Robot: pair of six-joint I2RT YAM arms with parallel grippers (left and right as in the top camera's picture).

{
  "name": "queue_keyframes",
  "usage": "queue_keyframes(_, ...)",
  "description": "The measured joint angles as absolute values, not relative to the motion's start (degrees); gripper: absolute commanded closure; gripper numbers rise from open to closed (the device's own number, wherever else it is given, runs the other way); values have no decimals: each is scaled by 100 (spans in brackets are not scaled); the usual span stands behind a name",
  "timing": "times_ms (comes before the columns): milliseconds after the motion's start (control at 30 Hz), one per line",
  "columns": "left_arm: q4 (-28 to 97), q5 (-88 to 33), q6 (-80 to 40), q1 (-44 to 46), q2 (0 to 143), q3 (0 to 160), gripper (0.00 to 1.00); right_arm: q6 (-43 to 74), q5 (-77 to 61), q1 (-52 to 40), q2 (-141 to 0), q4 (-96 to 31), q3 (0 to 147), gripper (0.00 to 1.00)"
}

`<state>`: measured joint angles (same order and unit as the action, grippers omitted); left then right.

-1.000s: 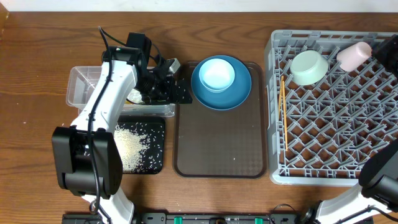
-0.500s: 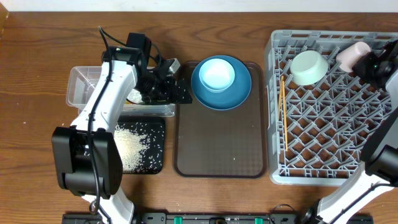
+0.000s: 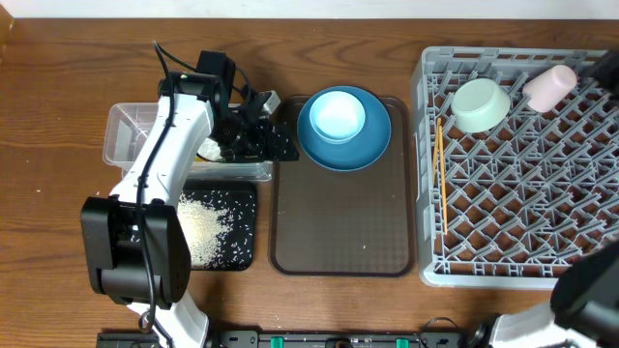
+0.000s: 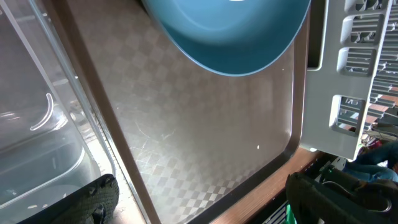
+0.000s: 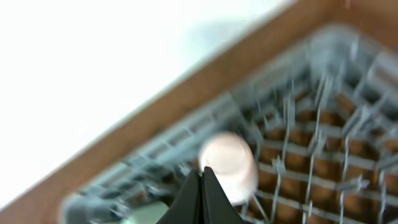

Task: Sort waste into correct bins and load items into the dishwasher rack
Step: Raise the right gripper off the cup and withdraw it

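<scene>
Black tray: nearest us on the left of the table point(image 3: 58, 203), the black tray point(image 3: 246, 255) lies flat. The rice grains point(image 3: 205, 227) are spread over its middle and left part.
Serving tray: just right of the black tray lies the brown serving tray point(image 3: 343, 227), with its long sides running away from us.
Dishwasher rack: the dishwasher rack point(image 3: 522, 217) takes up the right side of the table. Its left wall stands just beside the serving tray.
Chopsticks: the chopsticks point(image 3: 438, 155) lie inside the rack along its left wall, running near to far.
Clear tub: the clear tub point(image 3: 128, 140) sits directly behind the black tray, and the left arm point(image 3: 169, 155) reaches across it.
Snack wrapper: we see a pale yellowish scrap, the snack wrapper point(image 3: 207, 150), in the tub. The arm hides most of it.
Left gripper: the left gripper point(image 3: 282, 126) hovers over the tub's right end and the serving tray's left rim. Its jaws are wide apart with nothing between them.
Blue plate-bowl: the blue plate-bowl point(image 3: 373, 145) stands upright at the far end of the serving tray. The pale round patch at its centre is a small bowl or cup.
Mint bowl: the mint bowl point(image 3: 481, 104) rests among the pegs near the rack's far-left corner and seems tipped.
Pink cup: the pink cup point(image 3: 549, 85) lies on its side at the rack's far edge, right of the mint bowl and apart from it.
Right gripper: the right gripper point(image 5: 202, 175) is over the rack's far-right corner. Its wrist view is blurred, but we see the fingers pressed together and empty, with the pink cup just beyond their tips.
</scene>
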<state>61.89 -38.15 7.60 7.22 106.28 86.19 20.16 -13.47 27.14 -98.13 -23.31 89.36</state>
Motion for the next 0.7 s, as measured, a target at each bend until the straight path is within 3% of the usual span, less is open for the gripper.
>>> queue_keyframes(233, 6189, -3815, 757, 722, 10628, 8619, 11, 2018, -1041, 2681, -9996, -2174, 8989, 99)
queue_keyframes(700, 6189, -3815, 757, 722, 10628, 8619, 11, 1966, -1063, 2681, -12114, -2246, 8934, 99)
